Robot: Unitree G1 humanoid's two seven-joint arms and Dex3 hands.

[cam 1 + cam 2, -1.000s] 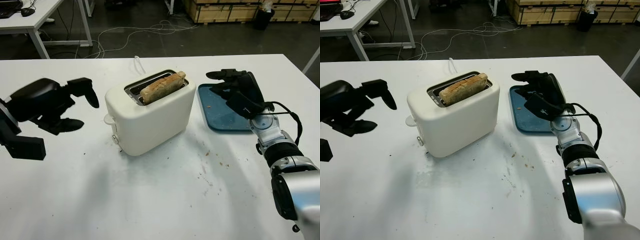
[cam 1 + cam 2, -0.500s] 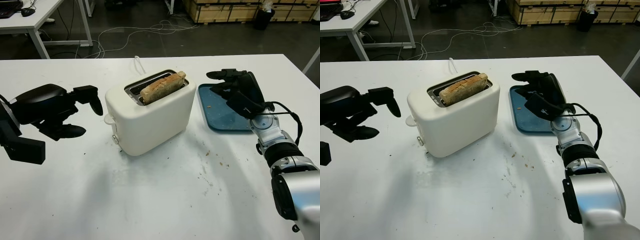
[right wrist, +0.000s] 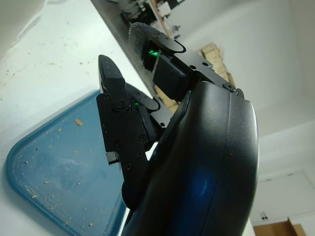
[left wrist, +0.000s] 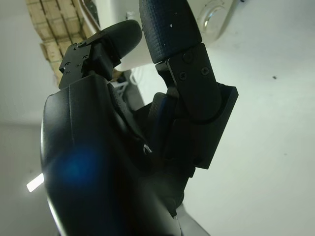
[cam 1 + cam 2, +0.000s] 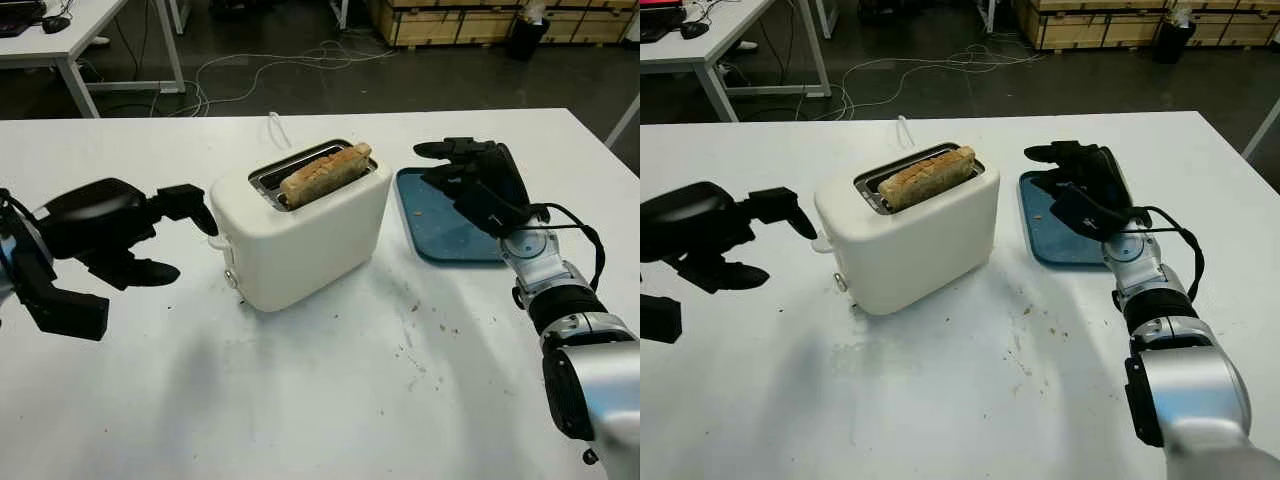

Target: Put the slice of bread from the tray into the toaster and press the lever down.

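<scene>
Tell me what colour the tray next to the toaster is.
The tray is blue, speckled with crumbs; the left eye view shows it best.

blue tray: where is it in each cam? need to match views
Left eye view: blue tray right of the toaster, partly under the right robot hand.
Right eye view: same spot, right of centre.
Left wrist view: not in it.
Right wrist view: crumb-strewn tray beneath the fingers.
Shared landmark: the toaster in both eye views.
</scene>
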